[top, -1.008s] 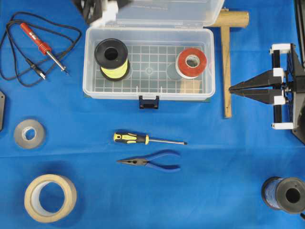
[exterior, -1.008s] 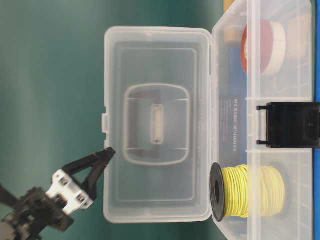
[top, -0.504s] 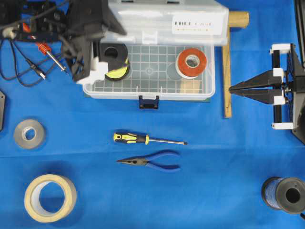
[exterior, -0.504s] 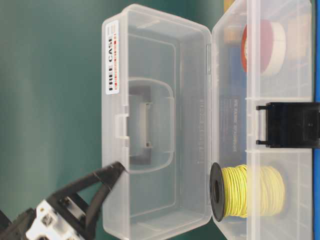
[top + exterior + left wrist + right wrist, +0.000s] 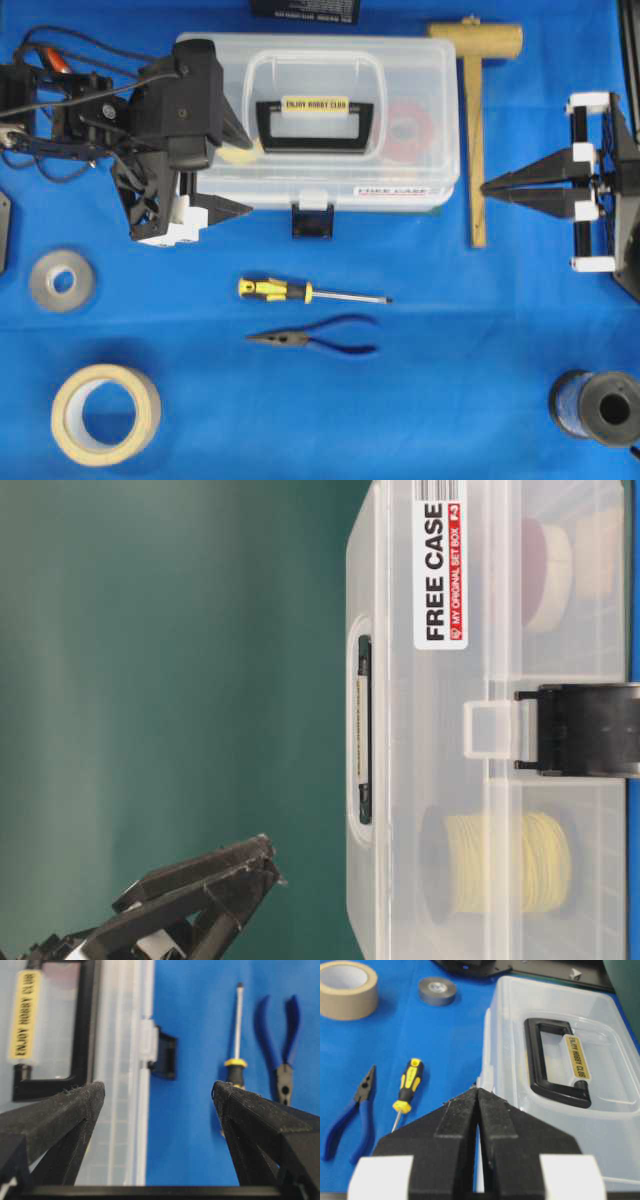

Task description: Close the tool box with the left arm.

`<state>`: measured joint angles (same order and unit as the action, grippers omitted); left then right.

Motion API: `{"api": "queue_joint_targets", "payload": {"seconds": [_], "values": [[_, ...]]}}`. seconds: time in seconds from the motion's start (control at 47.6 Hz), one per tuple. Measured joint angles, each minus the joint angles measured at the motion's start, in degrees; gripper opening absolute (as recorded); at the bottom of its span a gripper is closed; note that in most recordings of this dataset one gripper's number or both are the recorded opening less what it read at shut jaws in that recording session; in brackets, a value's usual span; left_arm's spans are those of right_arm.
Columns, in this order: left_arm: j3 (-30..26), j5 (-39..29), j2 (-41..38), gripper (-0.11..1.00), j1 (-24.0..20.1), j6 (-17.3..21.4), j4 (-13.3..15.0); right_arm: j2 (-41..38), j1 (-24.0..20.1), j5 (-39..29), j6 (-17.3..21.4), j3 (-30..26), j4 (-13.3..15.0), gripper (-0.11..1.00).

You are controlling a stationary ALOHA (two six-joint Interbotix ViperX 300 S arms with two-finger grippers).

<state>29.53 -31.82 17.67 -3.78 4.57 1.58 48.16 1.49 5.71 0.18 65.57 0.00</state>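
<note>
The tool box [image 5: 420, 80] is a clear plastic case, and its lid lies flat on the base with the black handle [image 5: 316, 110] and yellowish label on top. Its dark latch [image 5: 312, 222] hangs at the front below the white tab. My left gripper [image 5: 243, 172] hovers at the box's front left corner with its jaws wide open and nothing between them. In the left wrist view the left gripper [image 5: 157, 1089] straddles the front edge of the tool box [image 5: 120, 1060]. My right gripper [image 5: 485, 187] rests shut to the right of the box, its tips pointing at it.
A wooden hammer [image 5: 475, 130] lies right of the box. In front lie a screwdriver [image 5: 310, 291] and blue pliers [image 5: 315, 340]. Masking tape [image 5: 105, 414] and grey tape [image 5: 62, 281] sit at front left, a wire spool [image 5: 598, 408] at front right. Cables [image 5: 40, 60] lie under the left arm.
The lid has swung down from upright to flat on the box. My left gripper has come from behind the lid to the front left corner, still open.
</note>
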Motion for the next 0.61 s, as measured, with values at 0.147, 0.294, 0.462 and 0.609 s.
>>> {"api": "queue_joint_targets", "payload": {"seconds": [0.147, 0.294, 0.462, 0.609], "values": [[0.1, 0.1, 0.2, 0.89, 0.1, 0.0, 0.0, 0.0, 0.0, -0.1, 0.0, -0.1, 0.0, 0.00], [0.7, 0.1, 2.6, 0.89, 0.0, 0.0, -0.1, 0.2, 0.0, -0.1, 0.2, -0.1, 0.0, 0.00], [5.3, 2.6, 9.2, 0.89, 0.0, -0.1, 0.0, 1.2, 0.0, -0.7, 0.3, 0.0, 0.0, 0.00], [11.7, 9.4, 17.4, 0.89, 0.7, -0.1, -0.1, 2.1, 0.0, -1.5, 0.2, -0.1, 0.0, 0.00]]}}
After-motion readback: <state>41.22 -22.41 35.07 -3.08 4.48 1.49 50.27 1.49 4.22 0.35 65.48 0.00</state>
